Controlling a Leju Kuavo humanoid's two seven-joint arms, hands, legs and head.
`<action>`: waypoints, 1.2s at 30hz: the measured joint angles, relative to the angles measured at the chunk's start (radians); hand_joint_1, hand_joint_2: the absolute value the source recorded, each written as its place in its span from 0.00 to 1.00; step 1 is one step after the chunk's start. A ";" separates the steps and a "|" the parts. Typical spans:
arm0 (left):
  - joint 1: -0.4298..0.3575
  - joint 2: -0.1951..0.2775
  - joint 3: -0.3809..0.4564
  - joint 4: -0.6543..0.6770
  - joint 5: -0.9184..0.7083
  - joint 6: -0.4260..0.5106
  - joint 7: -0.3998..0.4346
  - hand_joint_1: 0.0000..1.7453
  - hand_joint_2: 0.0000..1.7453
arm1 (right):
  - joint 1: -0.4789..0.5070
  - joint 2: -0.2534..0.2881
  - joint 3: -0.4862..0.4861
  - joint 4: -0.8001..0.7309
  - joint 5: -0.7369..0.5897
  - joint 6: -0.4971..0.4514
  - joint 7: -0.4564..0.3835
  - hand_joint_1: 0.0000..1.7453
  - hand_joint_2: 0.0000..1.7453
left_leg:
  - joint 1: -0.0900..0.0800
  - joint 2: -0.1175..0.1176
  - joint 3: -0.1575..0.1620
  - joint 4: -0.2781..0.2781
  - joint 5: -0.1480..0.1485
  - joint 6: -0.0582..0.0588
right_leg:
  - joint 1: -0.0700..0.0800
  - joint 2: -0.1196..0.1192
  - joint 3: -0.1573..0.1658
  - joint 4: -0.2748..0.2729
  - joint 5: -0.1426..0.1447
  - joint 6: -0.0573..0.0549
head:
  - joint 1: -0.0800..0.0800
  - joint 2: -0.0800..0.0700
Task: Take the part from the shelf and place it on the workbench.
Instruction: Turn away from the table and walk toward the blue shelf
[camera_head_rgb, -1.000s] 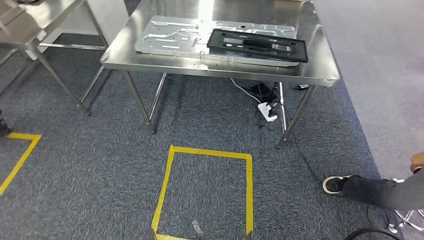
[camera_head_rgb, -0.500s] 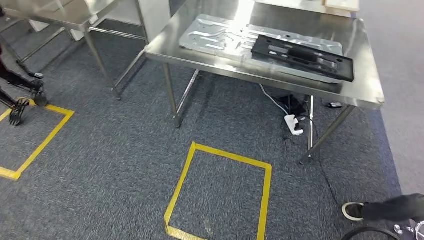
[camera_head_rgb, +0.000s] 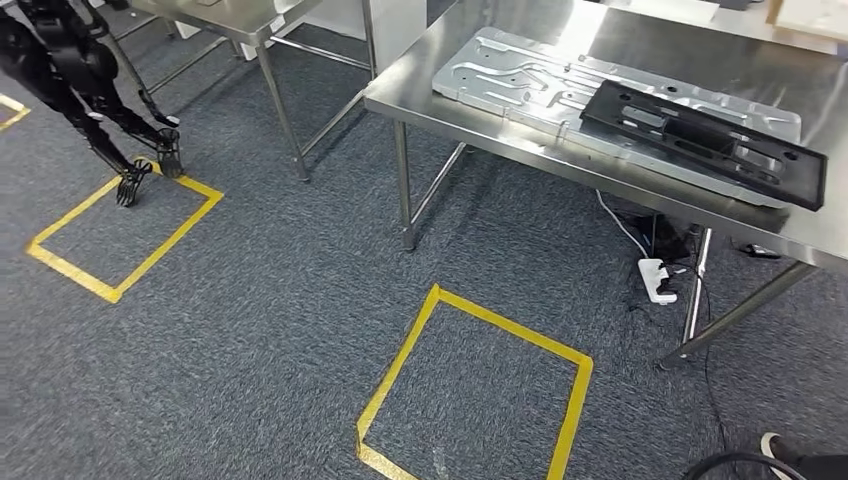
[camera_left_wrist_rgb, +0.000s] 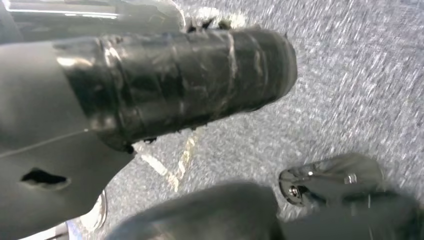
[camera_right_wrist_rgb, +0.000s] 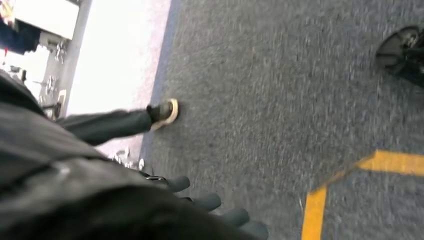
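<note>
A steel workbench (camera_head_rgb: 420, 95) stands at the upper right of the head view. On it lies a silver stamped metal plate (camera_head_rgb: 540, 75), and a flat black slotted part (camera_head_rgb: 700, 140) rests on the plate's right side. My left hand (camera_left_wrist_rgb: 175, 85) hangs over the carpet, its tape-wrapped thumb (camera_left_wrist_rgb: 200, 75) apart from a dark finger (camera_left_wrist_rgb: 210, 210), with nothing between them. Beside my body my right hand (camera_right_wrist_rgb: 215, 205) also hangs over the carpet, fingertips (camera_right_wrist_rgb: 207, 201) apart and holding nothing.
Yellow tape squares (camera_head_rgb: 470, 390) (camera_head_rgb: 120, 235) mark the grey carpet. A black legged robot (camera_head_rgb: 70, 70) stands at the far left. A second steel table (camera_head_rgb: 250, 15) is behind. A white power strip (camera_head_rgb: 655, 280) and cables lie under the workbench. A person's shoe (camera_right_wrist_rgb: 165, 111) is near.
The camera has swung left: the workbench has slid toward the picture's right, the black robot has come in at the left, and the person's leg has nearly left the lower right.
</note>
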 joint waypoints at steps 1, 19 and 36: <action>-0.001 0.000 -0.002 0.000 -0.004 -0.001 -0.002 0.00 0.00 | 0.001 0.000 0.000 0.000 -0.001 -0.003 -0.001 0.00 0.00 | 0.003 0.022 -0.032 0.062 -0.026 -0.005 | 0.002 -0.015 0.002 -0.001 -0.001 -0.003 | -0.001 0.000; -0.011 -0.006 -0.052 0.000 -0.067 -0.013 -0.017 0.00 0.00 | -0.002 -0.003 0.009 -0.001 -0.035 0.038 0.037 0.00 0.00 | -0.003 0.005 0.091 -0.162 0.086 0.047 | 0.009 -0.018 -0.096 0.252 -0.126 0.032 | 0.004 0.000; -0.007 -0.006 -0.076 0.000 -0.080 -0.025 0.005 0.00 0.00 | -0.001 -0.009 0.038 0.001 0.001 0.065 0.017 0.00 0.00 | 0.006 0.055 -0.027 0.039 0.036 -0.011 | 0.007 -0.081 0.028 -0.006 -0.018 -0.008 | 0.000 0.000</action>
